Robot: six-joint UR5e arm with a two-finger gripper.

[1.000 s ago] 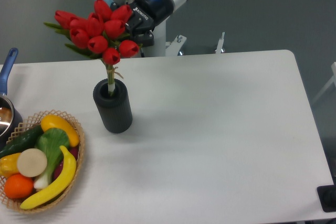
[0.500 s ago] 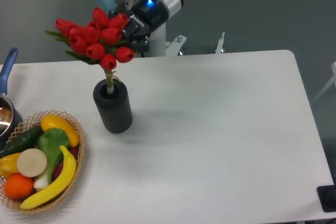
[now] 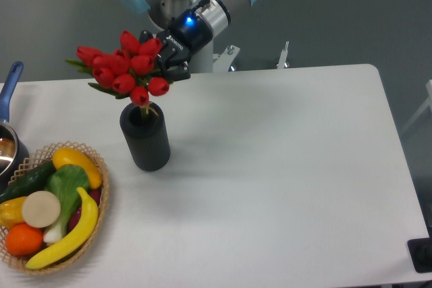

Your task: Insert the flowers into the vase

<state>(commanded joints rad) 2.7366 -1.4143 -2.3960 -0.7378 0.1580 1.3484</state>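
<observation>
The gripper (image 3: 164, 67) comes in from about 1 o'clock and sits behind the tulip heads, so its fingers are mostly hidden by them. It seems to be closed on the flowers (image 3: 128, 69), just under the red heads, but how wide the jaws stand cannot be told. A blue light shines on the wrist above it.

The flowers are a tight bunch of red heads with a few green leaves pointing to 9 o'clock. The bunch leans a little to the left. Its stems go down into the round mouth of the vase (image 3: 145, 138); only a very short piece of stem shows between the lowest head and the rim.

The vase is dark and stands upright on the white table (image 3: 283, 166), directly at 6 o'clock from the flowers.

At 8 o'clock from the vase, near it but apart, is a basket (image 3: 101, 197) with fruit and vegetables. At 9 o'clock, at the picture's edge, is part of a pot (image 3: 8, 109) with a blue handle.
</observation>
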